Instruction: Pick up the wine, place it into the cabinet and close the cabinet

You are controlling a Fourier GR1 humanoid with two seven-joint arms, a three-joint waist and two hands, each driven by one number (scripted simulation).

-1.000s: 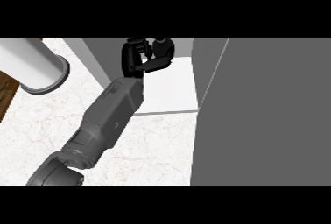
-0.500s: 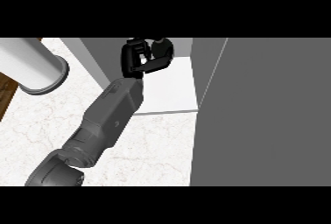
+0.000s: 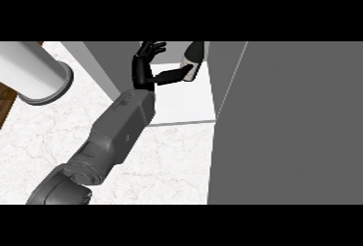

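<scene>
The wine bottle (image 3: 193, 61), dark with a pale label, stands on the white cabinet shelf (image 3: 181, 103), close to the cabinet's right edge at the top of the head view. My left hand (image 3: 145, 67) is just left of it, reached in over the shelf on a long grey forearm. Its fingers are spread and point away from me, and only the thumb reaches across to the bottle's label. The hand is open and no longer wraps the bottle. The grey cabinet door (image 3: 297, 125) stands open at the right. My right hand does not show.
A large white cylinder with a grey rim (image 3: 32, 72) stands on the marble counter (image 3: 163, 163) at the left. The cabinet's grey side wall (image 3: 99, 65) rises left of my forearm. A strip of brown wood (image 3: 6, 103) shows at the far left edge.
My left hand was curled round the bottle at the cabinet's back. Its fingers have now spread open and the bottle shows beside it on the shelf.
</scene>
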